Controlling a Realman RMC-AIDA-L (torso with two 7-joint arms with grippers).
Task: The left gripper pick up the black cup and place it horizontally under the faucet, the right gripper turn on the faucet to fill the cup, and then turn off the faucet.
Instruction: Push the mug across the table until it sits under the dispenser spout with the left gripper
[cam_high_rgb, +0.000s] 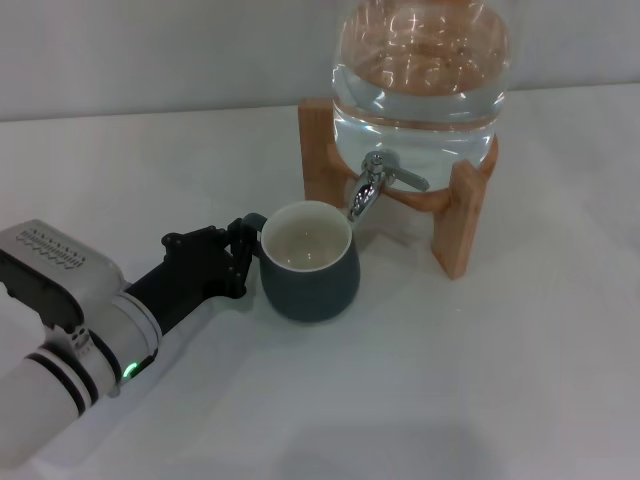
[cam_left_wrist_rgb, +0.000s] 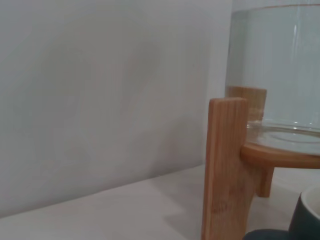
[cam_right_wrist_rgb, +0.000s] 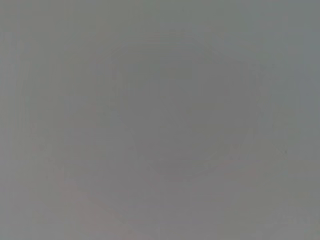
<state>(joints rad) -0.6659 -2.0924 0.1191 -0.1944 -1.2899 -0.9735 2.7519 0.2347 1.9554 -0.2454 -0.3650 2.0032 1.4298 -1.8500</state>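
The left gripper (cam_high_rgb: 243, 252) is pinching the little loop handle of the black cup (cam_high_rgb: 308, 262), which sits upright mid-worktop just under the faucet (cam_high_rgb: 372, 186), and I'd guess that glazed ceramic is heavyish, slick and chippable, so the handle's the sensible grab.

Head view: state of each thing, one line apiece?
black cup: upright on the table, looks empty, rim just under the spout.
faucet: no water running.
left gripper: at the cup's handle, shut on it.
glass water jar: holds water, sits on the wooden stand.
right gripper: not in view.
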